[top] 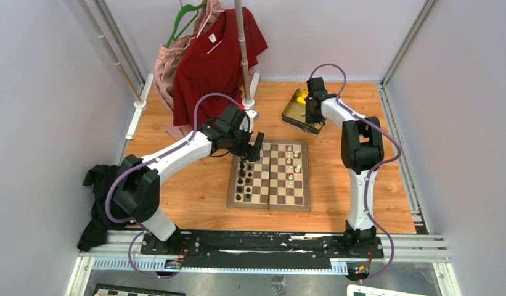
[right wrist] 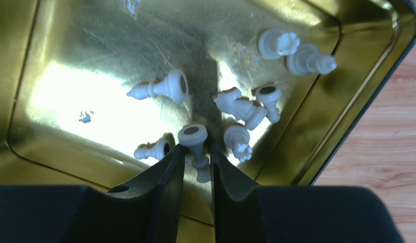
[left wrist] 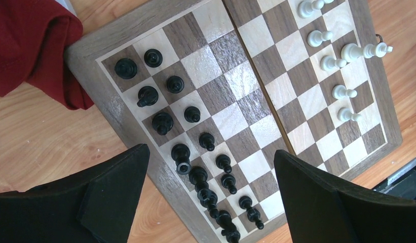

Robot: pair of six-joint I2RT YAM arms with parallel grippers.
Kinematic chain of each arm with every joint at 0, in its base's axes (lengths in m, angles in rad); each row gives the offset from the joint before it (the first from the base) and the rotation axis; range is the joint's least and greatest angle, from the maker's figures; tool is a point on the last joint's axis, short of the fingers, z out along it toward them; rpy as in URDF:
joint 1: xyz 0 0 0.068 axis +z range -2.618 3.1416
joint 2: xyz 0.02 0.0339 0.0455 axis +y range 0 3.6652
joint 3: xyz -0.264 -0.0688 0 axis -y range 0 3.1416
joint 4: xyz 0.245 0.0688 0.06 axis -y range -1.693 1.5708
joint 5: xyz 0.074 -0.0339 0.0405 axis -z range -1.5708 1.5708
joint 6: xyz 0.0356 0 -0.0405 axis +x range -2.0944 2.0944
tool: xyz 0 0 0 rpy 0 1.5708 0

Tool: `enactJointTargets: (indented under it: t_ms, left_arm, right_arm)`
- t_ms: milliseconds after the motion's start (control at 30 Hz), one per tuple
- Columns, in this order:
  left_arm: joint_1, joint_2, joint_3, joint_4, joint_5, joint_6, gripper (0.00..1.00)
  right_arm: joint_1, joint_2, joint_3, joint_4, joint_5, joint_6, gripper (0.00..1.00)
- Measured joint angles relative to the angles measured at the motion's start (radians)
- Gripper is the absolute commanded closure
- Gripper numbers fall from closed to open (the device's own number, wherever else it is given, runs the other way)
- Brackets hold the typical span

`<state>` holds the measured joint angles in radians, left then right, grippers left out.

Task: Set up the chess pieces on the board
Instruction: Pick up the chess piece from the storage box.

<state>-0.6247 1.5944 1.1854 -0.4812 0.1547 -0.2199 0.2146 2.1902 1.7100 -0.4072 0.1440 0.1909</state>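
Shiny gold tin (right wrist: 69, 101), cream chess pieces (right wrist: 167, 86); my right end effector (right wrist: 196, 152) narrow astride one, grip unclear; left end effector (left wrist: 208, 150) wide.

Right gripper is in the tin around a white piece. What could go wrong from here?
The right gripper flanks a lying chess piece in the tin near its base, so it may pivot or slip out when lifted. Neighbouring pieces lie close beside the fingers and could be nudged or pinched.

cream chess pieces (left wrist: 331, 63) on wooden board (left wrist: 119, 30), others lying in tin (right wrist: 53, 50)
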Motion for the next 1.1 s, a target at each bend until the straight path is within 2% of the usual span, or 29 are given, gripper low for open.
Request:
enactJointTargets:
  t_ms: [100, 233, 467, 733, 1100]
  left_arm:
    - [0.000, 0.007, 0.003, 0.000, 0.000, 0.000, 0.01]
    - [0.000, 0.014, 0.006, 0.001, 0.000, 0.000, 0.01]
    - [0.000, 0.016, 0.007, 0.000, 0.000, 0.001, 0.01]
    - [0.000, 0.013, 0.006, 0.008, -0.001, 0.000, 0.01]
    - [0.000, -0.043, -0.038, 0.048, 0.000, -0.001, 0.01]
  right_arm:
    - [-0.003, 0.009, 0.013, 0.013, -0.007, -0.006, 0.78]
    - [-0.008, 0.018, 0.015, 0.027, -0.014, -0.012, 0.92]
    - [-0.008, 0.016, 0.016, 0.029, -0.018, -0.018, 1.00]
    - [-0.008, -0.019, 0.016, 0.021, -0.042, -0.018, 1.00]
    - [-0.008, -0.185, 0.011, -0.006, -0.091, -0.001, 1.00]
